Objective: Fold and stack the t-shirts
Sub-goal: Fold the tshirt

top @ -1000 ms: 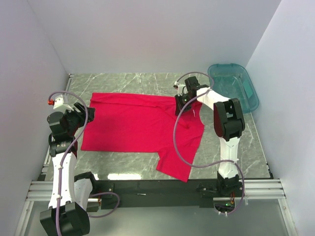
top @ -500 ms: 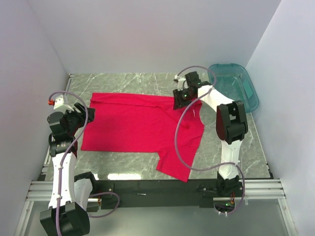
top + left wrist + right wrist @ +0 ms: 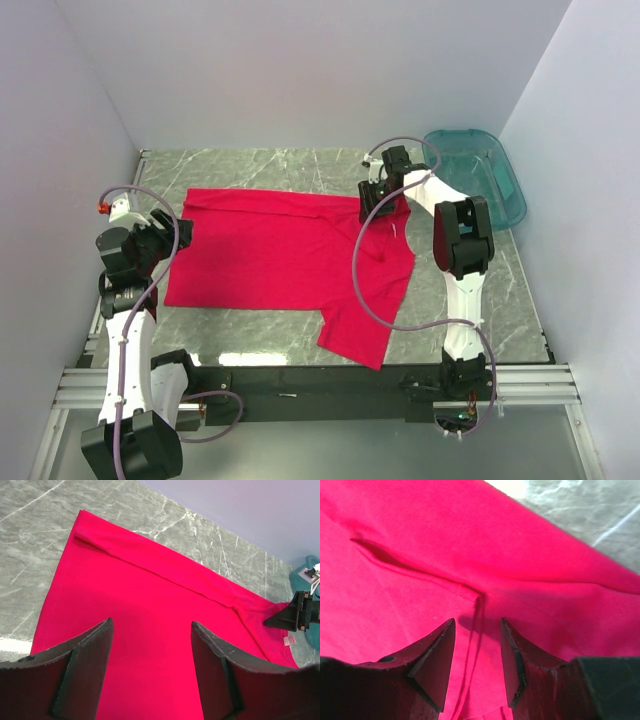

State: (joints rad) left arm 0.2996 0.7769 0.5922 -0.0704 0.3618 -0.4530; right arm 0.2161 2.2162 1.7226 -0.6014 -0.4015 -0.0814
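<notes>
A red t-shirt lies spread on the grey marble table, one sleeve hanging toward the near edge. It fills the left wrist view and the right wrist view. My left gripper is open at the shirt's left edge, its jaws wide apart above the cloth. My right gripper is open low over the shirt's far right part, its jaws either side of a seam and fold, with nothing between them.
A teal plastic bin stands at the far right of the table. White walls close in the table on three sides. A black rail runs along the near edge. The right arm's cable loops over the shirt.
My right gripper has shifted slightly right and toward the far edge over the shirt's top right part. The left arm and the shirt have not moved.
</notes>
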